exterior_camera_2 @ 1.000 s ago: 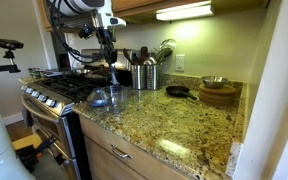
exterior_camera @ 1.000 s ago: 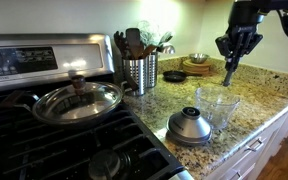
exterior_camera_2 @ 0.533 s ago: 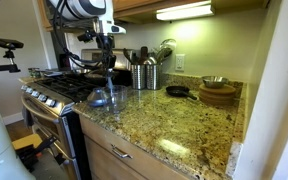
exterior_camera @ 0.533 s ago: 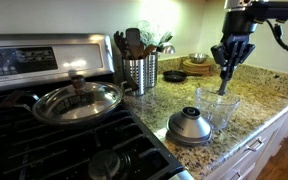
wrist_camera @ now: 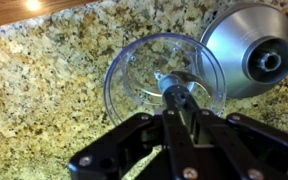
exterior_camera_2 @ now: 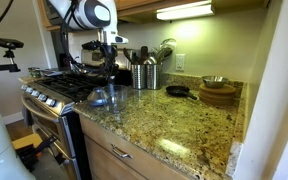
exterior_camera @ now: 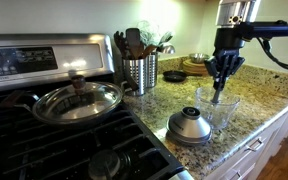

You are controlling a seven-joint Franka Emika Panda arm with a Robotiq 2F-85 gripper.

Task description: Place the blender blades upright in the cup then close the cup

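Alignment decides the next move: the blades (wrist_camera: 176, 80) hang straight below the gripper (wrist_camera: 180, 104), which is clamped on their stem, long axis vertical, centred over the cup (wrist_camera: 117, 86) mouth. The cup stands upright on the counter (wrist_camera: 44, 90), holding nothing else; whether the blades touch its floor I cannot tell. The lid (wrist_camera: 246, 48) sits just beside the cup, dome up.
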